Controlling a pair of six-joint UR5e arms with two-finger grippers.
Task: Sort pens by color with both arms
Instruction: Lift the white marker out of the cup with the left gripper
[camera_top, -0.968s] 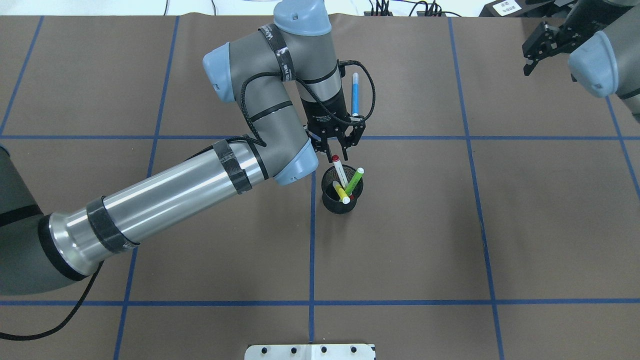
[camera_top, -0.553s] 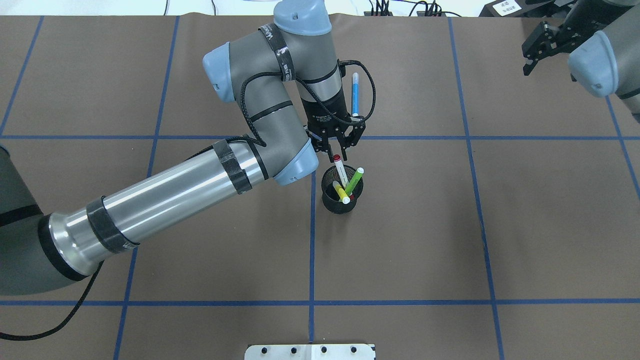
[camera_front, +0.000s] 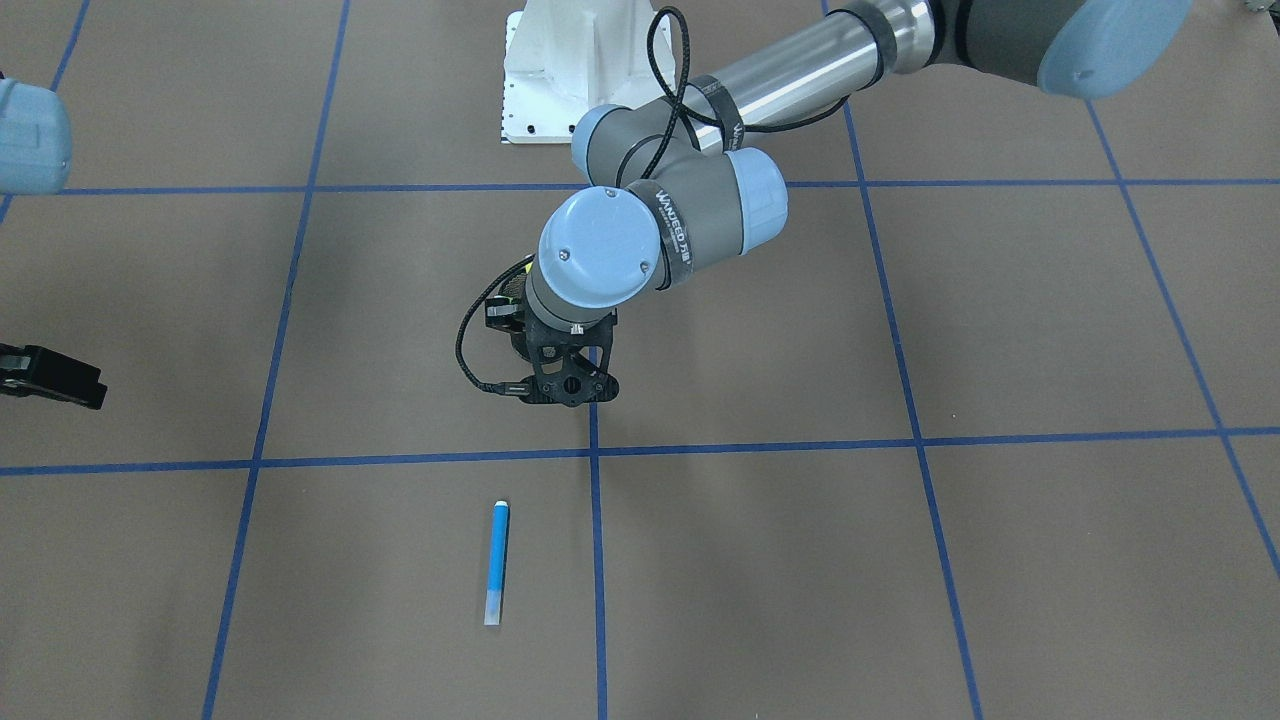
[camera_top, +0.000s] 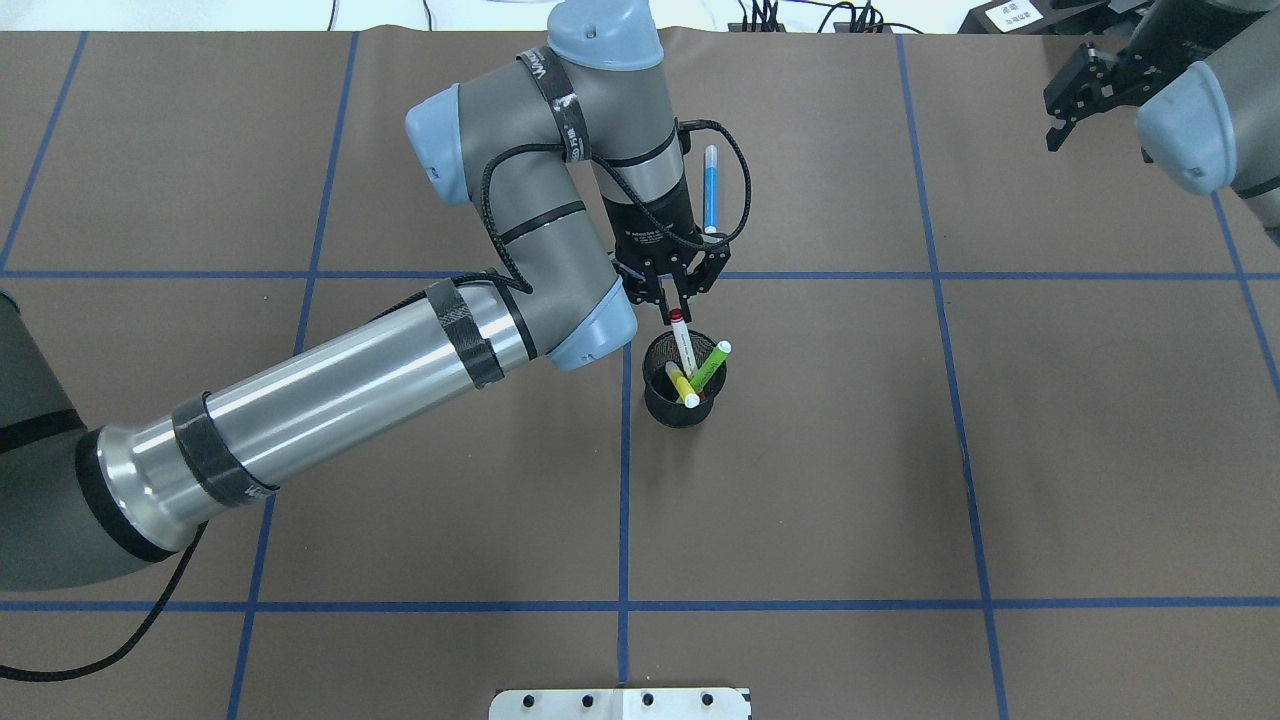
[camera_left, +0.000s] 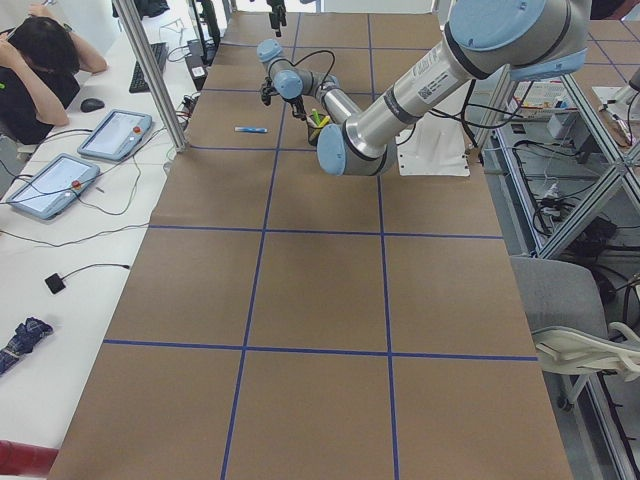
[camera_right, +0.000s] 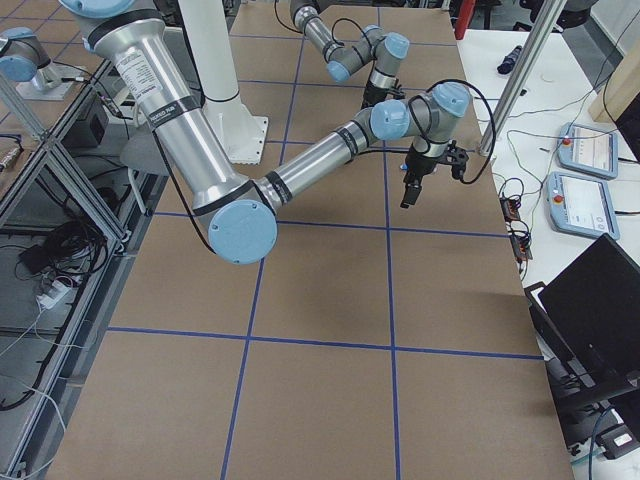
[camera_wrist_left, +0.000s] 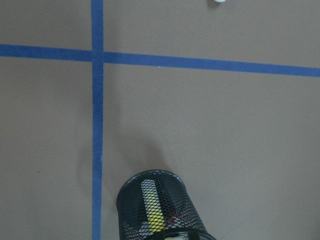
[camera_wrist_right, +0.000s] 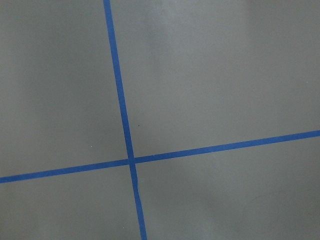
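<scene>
A black mesh cup (camera_top: 683, 408) stands at mid-table and holds three pens. The white pen with a red cap (camera_top: 684, 345) leans toward the far side, with the light green pen (camera_top: 711, 362) and the yellow pen (camera_top: 681, 384) beside it. My left gripper (camera_top: 677, 303) hangs over the cup's far rim, its fingers closed on the white pen's red-capped top. The blue pen (camera_top: 711, 190) lies flat on the table beyond the gripper and shows plainly in the front view (camera_front: 497, 562). My right gripper (camera_top: 1072, 100) hovers open and empty at the far right corner.
The table is covered in brown paper with a blue tape grid (camera_top: 624, 480). The left wrist view looks down on the cup (camera_wrist_left: 160, 210) from the far side. The white base pedestal (camera_front: 560, 70) stands at the robot's edge. Tablets and an operator are beside the table (camera_left: 60, 100).
My left gripper's fingers have closed in from partly open onto the top of the white pen. The pen has tipped a little more upright. The right arm has barely moved.
</scene>
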